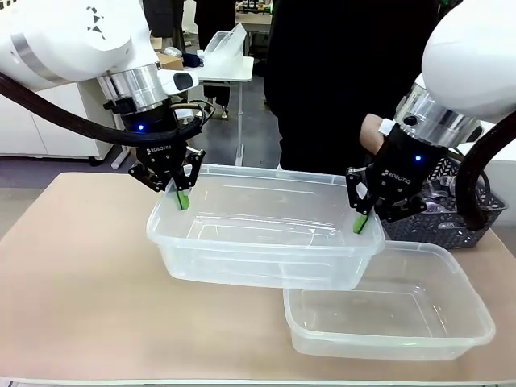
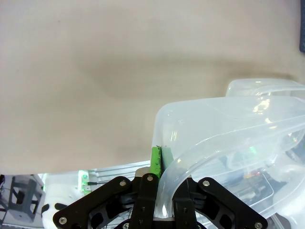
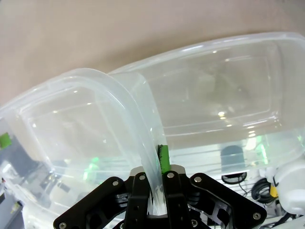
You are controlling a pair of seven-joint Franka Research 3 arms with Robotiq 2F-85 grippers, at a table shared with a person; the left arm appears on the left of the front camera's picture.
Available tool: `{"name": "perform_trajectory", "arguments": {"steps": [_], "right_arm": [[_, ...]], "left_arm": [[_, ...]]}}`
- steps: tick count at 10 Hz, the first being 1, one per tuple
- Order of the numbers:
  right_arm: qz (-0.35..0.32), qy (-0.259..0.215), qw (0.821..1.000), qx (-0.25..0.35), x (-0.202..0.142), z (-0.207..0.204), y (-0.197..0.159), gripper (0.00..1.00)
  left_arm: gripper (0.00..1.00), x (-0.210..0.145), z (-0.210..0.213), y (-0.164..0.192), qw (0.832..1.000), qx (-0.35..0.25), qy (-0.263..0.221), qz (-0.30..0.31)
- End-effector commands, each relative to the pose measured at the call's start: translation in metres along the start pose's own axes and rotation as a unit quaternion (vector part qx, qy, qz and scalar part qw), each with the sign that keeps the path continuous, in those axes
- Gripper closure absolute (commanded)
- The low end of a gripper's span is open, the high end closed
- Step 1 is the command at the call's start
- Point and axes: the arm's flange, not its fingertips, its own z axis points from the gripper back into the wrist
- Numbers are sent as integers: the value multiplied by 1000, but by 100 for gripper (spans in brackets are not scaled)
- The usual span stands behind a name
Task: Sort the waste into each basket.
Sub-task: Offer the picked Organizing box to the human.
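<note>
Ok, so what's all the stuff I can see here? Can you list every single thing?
held tub: one, see-through plastic, nothing in it, gripped by its rim at both ends over the middle of the table.
second tub: one, see-through plastic, nothing in it, on the table at the robot's right, near the front edge.
lattice basket: one, dark grey, far right, behind the right gripper; its contents are too hidden to tell.
table: one, beige, under everything.
person: one, in black clothes, standing at the far side.
left gripper: one, black with green pads, shut on the held tub's left rim.
right gripper: one, black with green pads, shut on its right rim.
</note>
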Motion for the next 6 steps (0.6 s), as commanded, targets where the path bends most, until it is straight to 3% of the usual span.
{"name": "perform_trajectory", "arguments": {"steps": [1, 6], "right_arm": [[-15, -4, 1000, 9, 4, -1, -6, 96], [-15, -4, 1000, 9, 4, -1, -6, 96]], "left_arm": [[96, 0, 8, -1, 1000, -14, -1, 7], [96, 0, 8, -1, 1000, -14, -1, 7]]}}
